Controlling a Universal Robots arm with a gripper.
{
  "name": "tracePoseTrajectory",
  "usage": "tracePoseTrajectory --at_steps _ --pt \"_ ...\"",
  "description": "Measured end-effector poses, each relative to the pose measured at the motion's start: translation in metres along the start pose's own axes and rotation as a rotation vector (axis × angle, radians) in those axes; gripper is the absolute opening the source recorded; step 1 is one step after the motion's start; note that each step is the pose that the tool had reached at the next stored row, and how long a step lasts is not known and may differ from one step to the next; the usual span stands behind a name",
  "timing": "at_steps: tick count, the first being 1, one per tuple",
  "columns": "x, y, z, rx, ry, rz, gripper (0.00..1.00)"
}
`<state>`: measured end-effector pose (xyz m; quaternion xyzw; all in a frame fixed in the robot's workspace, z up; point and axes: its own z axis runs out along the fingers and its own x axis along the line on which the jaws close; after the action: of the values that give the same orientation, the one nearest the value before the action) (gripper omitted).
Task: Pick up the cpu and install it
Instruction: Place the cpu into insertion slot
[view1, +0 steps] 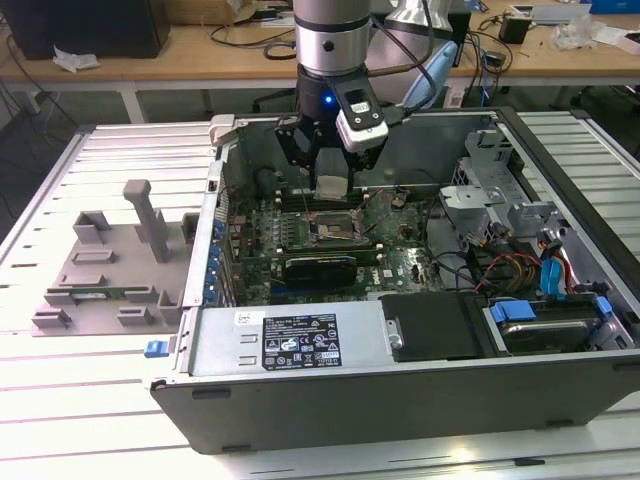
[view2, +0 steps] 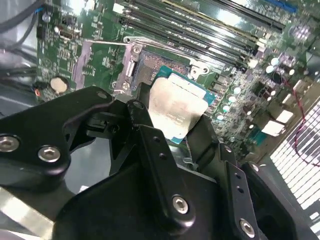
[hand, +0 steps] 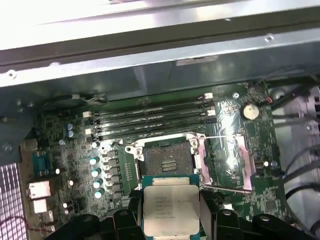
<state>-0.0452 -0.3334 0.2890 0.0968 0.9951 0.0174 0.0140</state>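
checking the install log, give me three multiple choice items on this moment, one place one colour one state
1. Where is the cpu?
A) on the grey tray
B) in the gripper, near the socket
C) seated in the socket

2. What colour is the cpu's top?
A) silvery-grey
B) gold
C) black

3. How is the socket?
A) lid shut
B) open and empty
C) covered by a cooler

Answers: 1 B, the gripper clamps it, off the socket; 2 A, its metal top looks silvery-grey; 3 B, its contacts lie bare.
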Motion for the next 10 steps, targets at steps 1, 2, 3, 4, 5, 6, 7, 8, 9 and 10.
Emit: tracePoseTrajectory --at_steps 1,2,3,4,5,6,7,8,9,10 --pt "0.0 0.0 0.0 0.0004 -0.0006 0.016 0.55" --pt "0.0 0.0 0.0001 0.0008 -0.0011 0.031 0.55" --pt "0.0 0.0 0.0002 0.0015 -0.0023 0.062 0.55" --pt "0.0 0.0 0.0003 0.0023 -0.0035 0.094 0.55" --pt "0.0 0.0 0.0003 0.0029 -0.0044 0.118 0.55" --pt "0.0 0.0 0.0004 0.0033 -0.005 0.134 0.55" --pt "0.0 0.0 0.0005 0.0039 -0.0061 0.162 0.55" --pt "0.0 0.0 0.0006 0.0052 -0.0078 0.209 0.55" --pt "0.0 0.0 0.0007 0.0057 -0.0085 0.23 0.55" --pt "0.0 0.0 0.0007 0.006 -0.0092 0.246 0.55"
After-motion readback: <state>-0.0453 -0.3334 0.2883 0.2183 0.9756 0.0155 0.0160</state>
